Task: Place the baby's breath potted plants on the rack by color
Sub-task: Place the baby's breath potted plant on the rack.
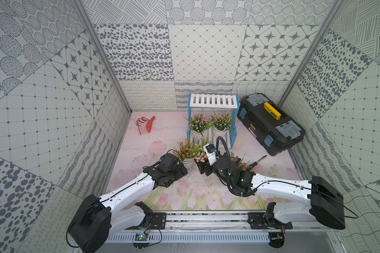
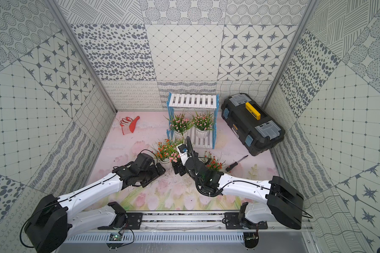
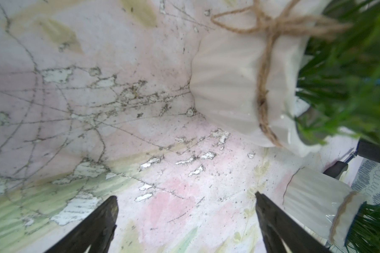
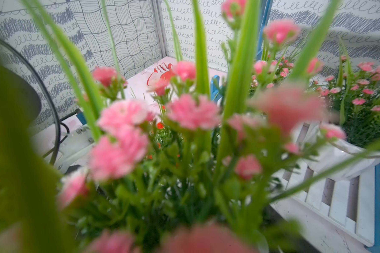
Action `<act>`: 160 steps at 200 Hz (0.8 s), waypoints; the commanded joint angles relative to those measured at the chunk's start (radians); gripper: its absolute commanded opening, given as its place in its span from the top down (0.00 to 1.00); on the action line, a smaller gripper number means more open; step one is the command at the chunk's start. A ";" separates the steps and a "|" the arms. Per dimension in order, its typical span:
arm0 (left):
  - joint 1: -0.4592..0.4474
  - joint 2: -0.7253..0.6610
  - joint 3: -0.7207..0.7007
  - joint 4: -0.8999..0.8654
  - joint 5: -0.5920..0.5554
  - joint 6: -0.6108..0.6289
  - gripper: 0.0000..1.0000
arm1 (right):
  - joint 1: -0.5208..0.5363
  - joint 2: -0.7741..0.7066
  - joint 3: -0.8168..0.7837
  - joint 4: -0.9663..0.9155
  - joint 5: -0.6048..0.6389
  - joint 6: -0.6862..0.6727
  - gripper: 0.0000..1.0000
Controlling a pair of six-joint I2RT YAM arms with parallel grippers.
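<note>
Fingers (image 3: 101,219) of the left gripper (image 3: 185,195) stand wide apart over the floral mat (image 3: 97,109), holding nothing. An orange-red baby's breath plant (image 1: 185,151) stands just beyond them, its ribbed pot (image 3: 228,87) at upper right of the wrist frame. At centre frame in both top views, the right gripper (image 1: 201,168) is closed on a pink baby's breath plant (image 1: 201,156), whose pot is hidden under foliage. Beyond, the rack (image 1: 213,100) carries two pink plants (image 1: 199,124) (image 1: 222,121) on its lower shelf, with open mat to its left.
</note>
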 commanded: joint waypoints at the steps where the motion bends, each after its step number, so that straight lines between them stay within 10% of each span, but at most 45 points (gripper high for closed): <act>1: -0.005 -0.028 -0.015 -0.036 -0.011 0.013 0.02 | -0.026 -0.025 0.061 0.033 0.033 -0.015 0.30; 160: -0.010 -0.037 -0.036 -0.022 -0.016 0.039 0.02 | -0.256 0.212 0.240 0.061 -0.050 0.004 0.29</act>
